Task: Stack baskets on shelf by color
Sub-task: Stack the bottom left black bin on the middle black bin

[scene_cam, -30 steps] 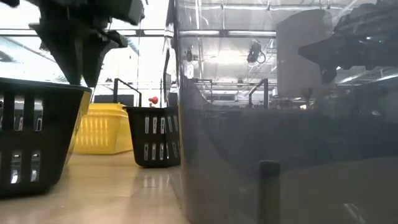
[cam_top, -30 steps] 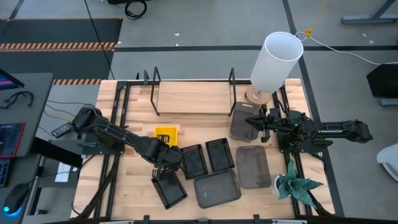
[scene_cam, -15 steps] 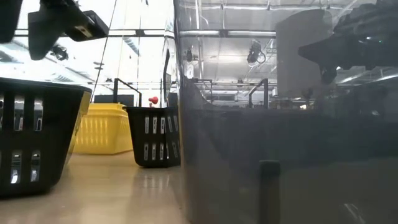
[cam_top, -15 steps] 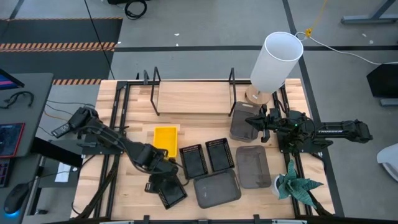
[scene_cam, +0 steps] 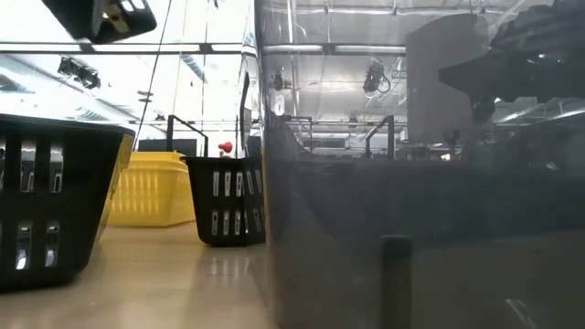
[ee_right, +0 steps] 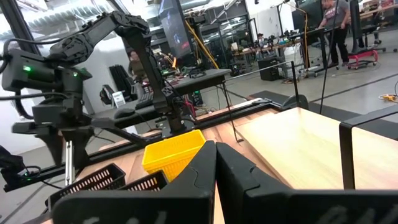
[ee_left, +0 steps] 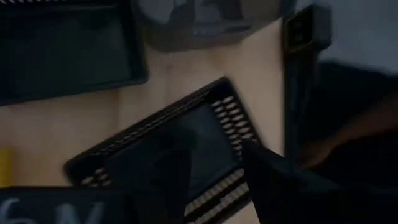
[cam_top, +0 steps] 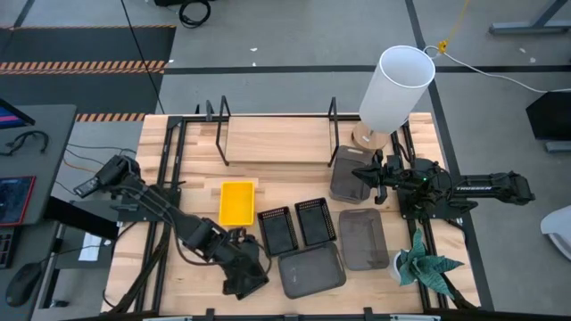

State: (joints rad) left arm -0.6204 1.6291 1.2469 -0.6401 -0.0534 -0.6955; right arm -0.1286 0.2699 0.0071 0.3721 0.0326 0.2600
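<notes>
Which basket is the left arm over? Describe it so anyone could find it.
On the tabletop's front edge, left of the grey baskets, lies a black mesh basket. Unlike the two black ones side by side behind it, it sits skewed, under the left gripper.

Left arm is reaching low toward the table's near edge, its left gripper [cam_top: 243, 278] pointing down with fingers [ee_left: 267, 180] spread apart. Right arm is lying extended inward from the right side, right gripper [cam_top: 364, 175] fingers [ee_right: 186, 186] pressed together.

The left gripper [cam_top: 243, 278] covers most of a black mesh basket [cam_top: 254, 283]; its fingers' spread is unclear.
</notes>
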